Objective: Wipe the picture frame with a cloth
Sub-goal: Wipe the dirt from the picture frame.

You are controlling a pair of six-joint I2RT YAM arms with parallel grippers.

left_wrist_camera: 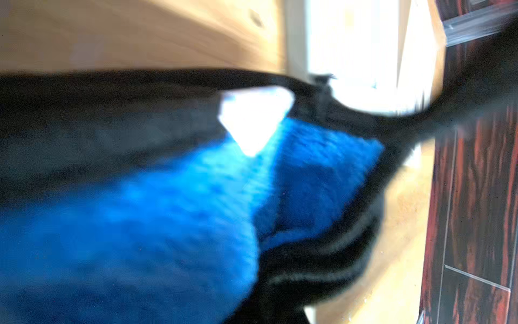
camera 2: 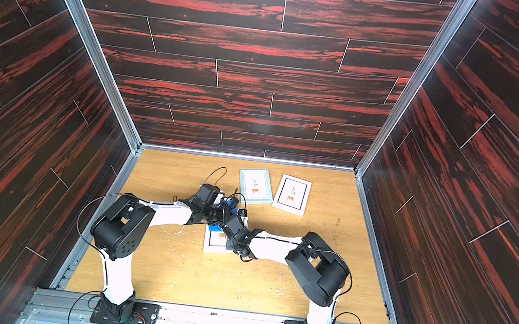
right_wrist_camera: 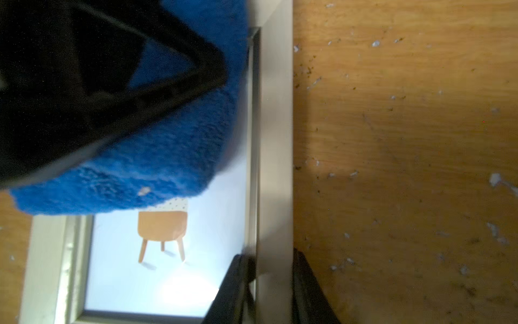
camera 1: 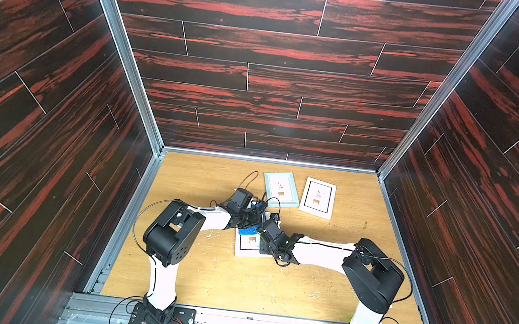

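**Cloth on the near frame, both grippers busy**

Enclosure: dark red wood-pattern walls (camera 1: 281, 54) on three sides. The floor of it is a light wooden table (camera 1: 338, 280), scuffed, with pale flecks (right_wrist_camera: 494, 179) scattered over it.

Left arm (camera 1: 171, 236) and right arm (camera 1: 372, 277) both reach inward. They meet over the middle of the table, wrists close together.

Three frames lie flat. Two sit side by side toward the back wall: a pale blue frame (camera 1: 281, 189) and, just beside it, a white frame (camera 1: 317, 197) with a dark inner border. The white one is well apart from the arms; the pale blue one is close to the grippers.

The third, the picture frame (camera 1: 246, 247) being worked on, is white. It lies nearer the arm bases, directly under both wrists, and is partly hidden in both top views.

The cloth (right_wrist_camera: 168, 157), bright blue and fluffy, rests on that frame's glass. It covers the far part of the print and reaches the inner edge of one side rail. A small chair print (right_wrist_camera: 162, 230) shows just past the cloth's edge.

Left gripper (camera 1: 252, 218): closed, with the cloth bunched around it and pressed down on the glass. The left wrist view is blurred, mostly blue pile and black trim.

Right gripper (right_wrist_camera: 273, 291): narrow, one finger on each side of the frame's side rail, clamping it, near the end away from the cloth.
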